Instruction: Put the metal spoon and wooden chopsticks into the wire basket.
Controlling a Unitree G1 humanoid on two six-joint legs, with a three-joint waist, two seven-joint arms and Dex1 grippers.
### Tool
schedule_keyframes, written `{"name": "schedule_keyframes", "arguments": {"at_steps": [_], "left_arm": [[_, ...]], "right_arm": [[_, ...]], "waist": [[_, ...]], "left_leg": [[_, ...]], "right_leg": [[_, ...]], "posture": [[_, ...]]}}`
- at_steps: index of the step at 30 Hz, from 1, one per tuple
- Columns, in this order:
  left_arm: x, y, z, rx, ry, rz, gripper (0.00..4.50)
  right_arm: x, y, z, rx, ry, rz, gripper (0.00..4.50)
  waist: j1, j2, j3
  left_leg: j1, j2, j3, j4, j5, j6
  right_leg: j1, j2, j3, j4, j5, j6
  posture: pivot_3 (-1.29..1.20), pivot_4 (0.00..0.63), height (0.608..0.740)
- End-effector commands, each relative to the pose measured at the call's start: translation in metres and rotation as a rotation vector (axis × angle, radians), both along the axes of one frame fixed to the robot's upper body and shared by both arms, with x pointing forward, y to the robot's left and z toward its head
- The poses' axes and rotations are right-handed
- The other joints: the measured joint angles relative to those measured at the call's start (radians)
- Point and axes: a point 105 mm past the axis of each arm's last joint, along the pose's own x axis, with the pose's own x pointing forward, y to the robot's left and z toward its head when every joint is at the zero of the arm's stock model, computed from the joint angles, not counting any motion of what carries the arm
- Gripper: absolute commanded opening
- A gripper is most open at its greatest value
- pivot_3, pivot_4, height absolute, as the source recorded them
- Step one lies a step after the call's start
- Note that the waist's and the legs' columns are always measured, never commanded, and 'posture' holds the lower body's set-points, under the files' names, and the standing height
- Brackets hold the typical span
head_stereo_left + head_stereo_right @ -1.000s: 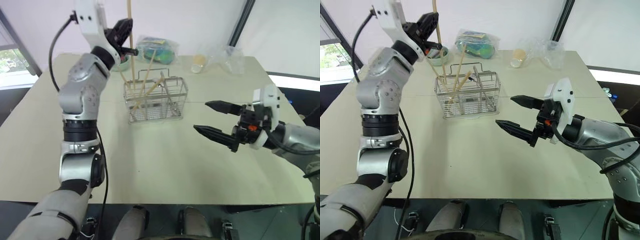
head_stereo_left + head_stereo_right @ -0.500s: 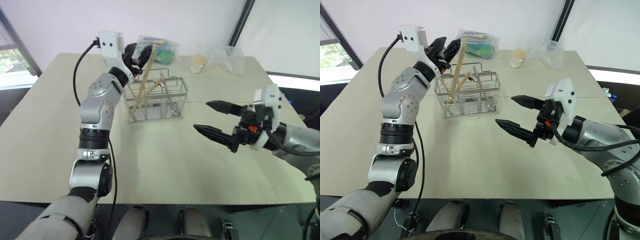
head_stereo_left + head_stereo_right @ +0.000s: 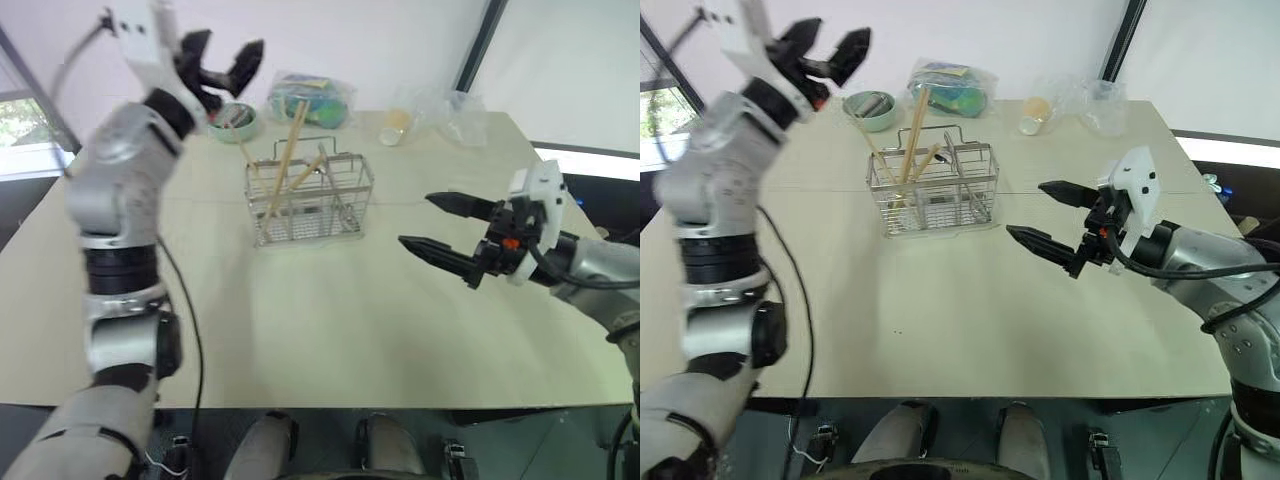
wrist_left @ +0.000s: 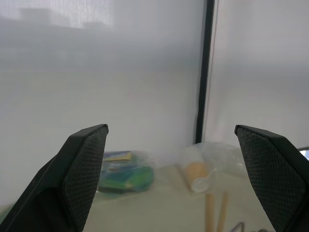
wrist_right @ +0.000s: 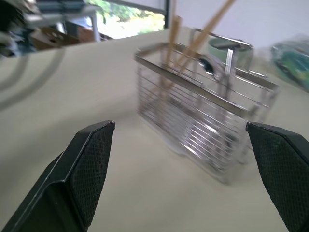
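Tabletop (image 3: pixel 300 330) bare in front; basket (image 3: pixel 310 200) sits between the two sets of fingers, chopsticks (image 3: pixel 290 150) leaning inside, spoon (image 5: pixel 208 65) upright among them. Risk: a swinging arm could clip those tall sticks and tip the basket. Left fingers (image 3: pixel 222 62) spread wide, empty, above it; right fingers (image 3: pixel 448 232) wide, empty, beside it.

The left gripper (image 3: pixel 222 62) hangs high on a raised arm, fingers spread wide (empty). The right gripper (image 3: pixel 432 222) reaches out level, jaws apart, empty.
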Motion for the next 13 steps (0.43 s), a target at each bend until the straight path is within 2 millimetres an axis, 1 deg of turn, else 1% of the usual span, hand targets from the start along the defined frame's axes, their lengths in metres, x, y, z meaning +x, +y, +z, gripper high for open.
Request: {"name": "schedule_keyframes", "arguments": {"at_steps": [1,3,5,7,8,10,13], "left_arm": [[-0.027,0.011,-0.005,0.191,0.003,-0.088,4.43],[-0.039,0.032,-0.02,0.3,0.065,-0.08,4.43],[-0.054,0.058,-0.037,0.377,0.154,-0.064,4.43],[-0.067,0.076,-0.05,0.436,0.218,-0.054,4.43],[-0.073,0.086,-0.059,0.462,0.255,-0.037,4.43],[-0.081,0.096,-0.072,0.483,0.312,-0.015,4.43],[-0.084,0.097,-0.081,0.494,0.325,0.0,4.43]], "right_arm": [[0.003,-0.022,0.005,-0.065,-0.053,-0.051,4.5],[0.005,-0.036,0.001,-0.098,-0.046,-0.084,4.5],[0.006,-0.045,-0.004,-0.112,-0.035,-0.107,4.5],[0.005,-0.049,-0.007,-0.111,-0.023,-0.11,4.5],[0.005,-0.048,-0.011,-0.108,-0.015,-0.102,4.5],[0.005,-0.043,-0.016,-0.103,-0.002,-0.087,4.5],[0.008,-0.038,-0.02,-0.096,0.004,-0.076,4.5]], "waist": [[0.0,0.001,0.0],[0.0,0.002,0.001],[0.001,0.003,0.002],[-0.001,0.004,0.002],[0.0,0.004,0.003],[0.001,0.007,0.004],[0.007,0.007,0.005]], "left_leg": [[0.0,0.0,0.0,0.0,0.0,0.0],[0.001,0.0,0.001,-0.001,0.0,0.001],[0.0,0.0,0.001,-0.001,0.0,0.001],[0.0,0.0,0.001,-0.002,-0.001,0.001],[0.0,0.001,0.001,-0.002,-0.001,0.001],[0.0,0.001,0.001,-0.002,-0.001,0.001],[0.001,0.003,0.0,-0.002,-0.001,0.001]], "right_leg": [[0.0,0.0,0.0,0.0,0.0,0.0],[0.0,0.0,0.0,0.0,0.0,0.0],[-0.001,-0.001,0.0,0.0,0.0,-0.001],[-0.002,-0.001,0.001,0.0,-0.002,-0.003],[-0.002,-0.001,0.001,0.0,-0.002,-0.004],[-0.003,-0.001,0.001,0.0,-0.002,-0.004],[-0.002,-0.001,0.001,-0.002,-0.003,-0.005]], "posture": [[0.0,0.15,0.643],[0.0,0.15,0.643],[0.0,0.15,0.643],[0.0,0.15,0.643],[0.0,0.15,0.643],[0.0,0.15,0.643],[0.0,0.15,0.643]]}}
